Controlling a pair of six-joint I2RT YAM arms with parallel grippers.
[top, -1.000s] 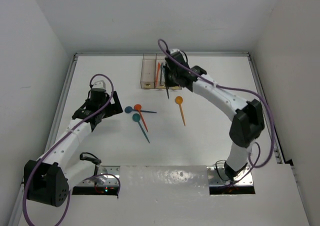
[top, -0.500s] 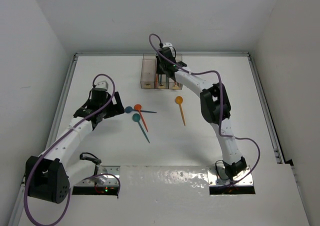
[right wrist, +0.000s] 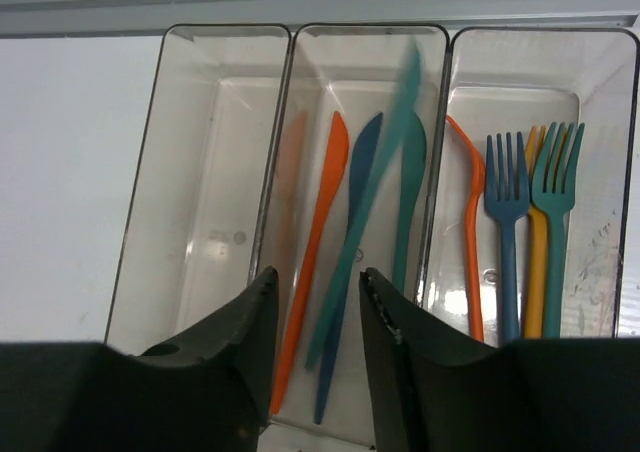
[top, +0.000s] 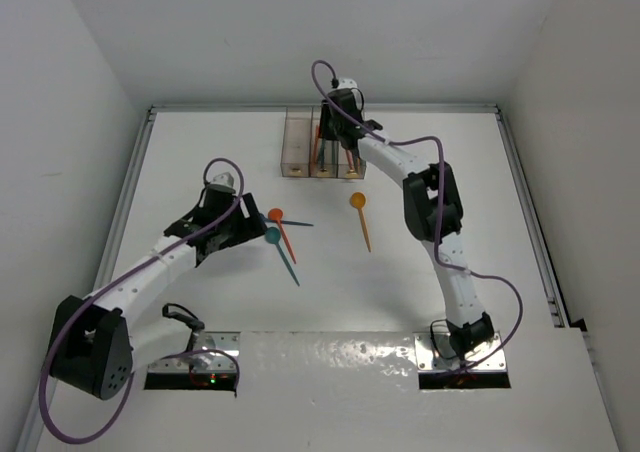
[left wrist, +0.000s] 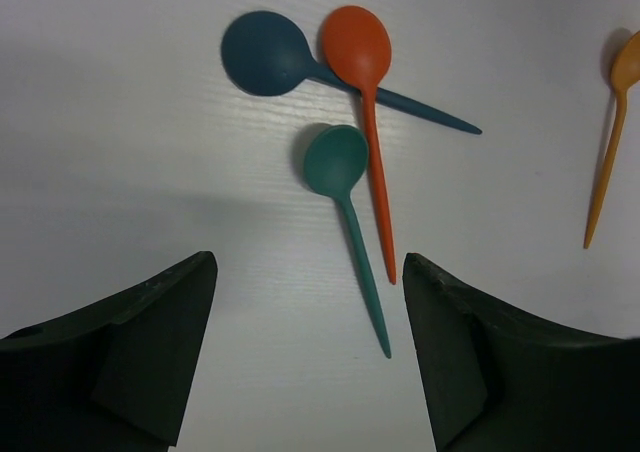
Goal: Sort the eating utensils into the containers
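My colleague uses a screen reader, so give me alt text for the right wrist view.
Three clear bins in a row: the left one empty, the middle holding orange, blue and teal knives, the right holding four forks. A blurred teal knife slants over the middle bin, its lower end between the right gripper's parted jaws.

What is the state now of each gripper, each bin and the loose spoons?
Left gripper: open.
Right gripper: open, blurred teal knife between its fingers.
Left bin: empty.
Middle bin: holds knives.
Right bin: holds forks.
Spoons: four, lying loose, unsorted.
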